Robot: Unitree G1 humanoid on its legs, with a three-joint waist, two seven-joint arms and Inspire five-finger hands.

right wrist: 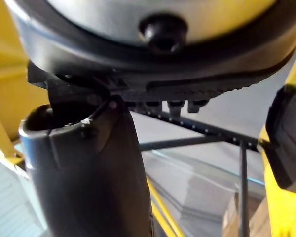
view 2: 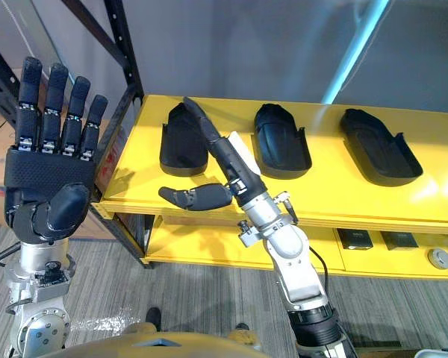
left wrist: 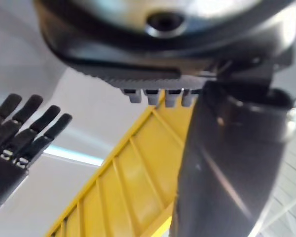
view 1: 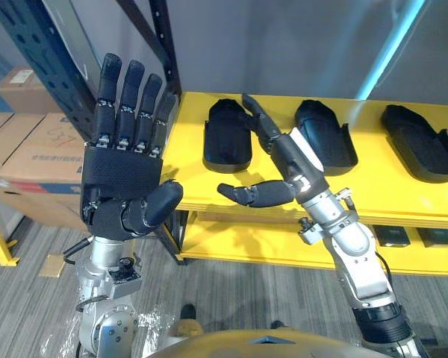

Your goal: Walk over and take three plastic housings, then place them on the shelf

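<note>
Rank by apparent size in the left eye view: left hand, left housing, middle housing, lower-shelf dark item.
1. left hand (nearest, so inflated)
2. middle housing, left housing: look alike
3. lower-shelf dark item

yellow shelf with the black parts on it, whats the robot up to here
The robot stands at the yellow shelf, where three black plastic housings lie in a row on the top level. Its right hand is open and stretched over the front edge, with straight fingers alongside the leftmost housing; whether they touch it cannot be told. The left hand is raised and open, holding nothing. No housing is in a hand.
</note>
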